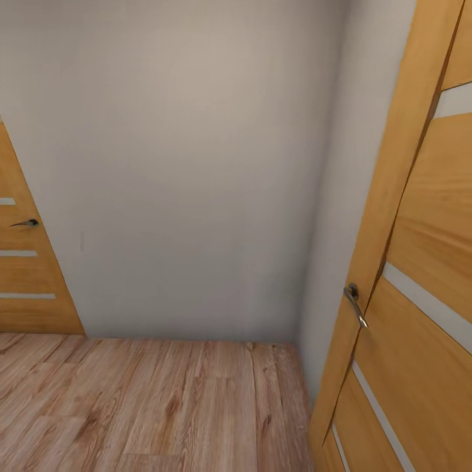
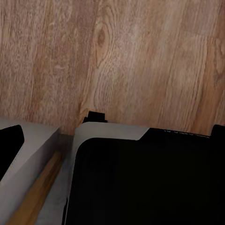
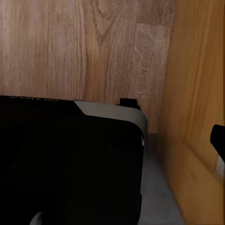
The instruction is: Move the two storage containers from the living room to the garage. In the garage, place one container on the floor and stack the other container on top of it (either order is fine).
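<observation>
Two wooden doors (image 1: pixel 419 262) flanking blank wall (image 1: pixel 183 164), plank floor (image 1: pixel 151 406) open ahead, tool state perhaps hidden, cannot tell

Ahead of me stands a plain grey-white wall (image 1: pixel 183 164) meeting a light wood plank floor (image 1: pixel 151 406). At my right an orange wooden door (image 1: pixel 419 262) with pale horizontal strips carries a metal lever handle (image 1: pixel 354 303). At my left, another such door (image 1: pixel 26 275) has its own handle (image 1: pixel 26 223).

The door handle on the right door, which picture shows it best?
The head view: the metal door handle stands out clearly on the wooden door. The right wrist view catches wood floor and a stretch of wooden door; the left wrist view has wood floor.
</observation>
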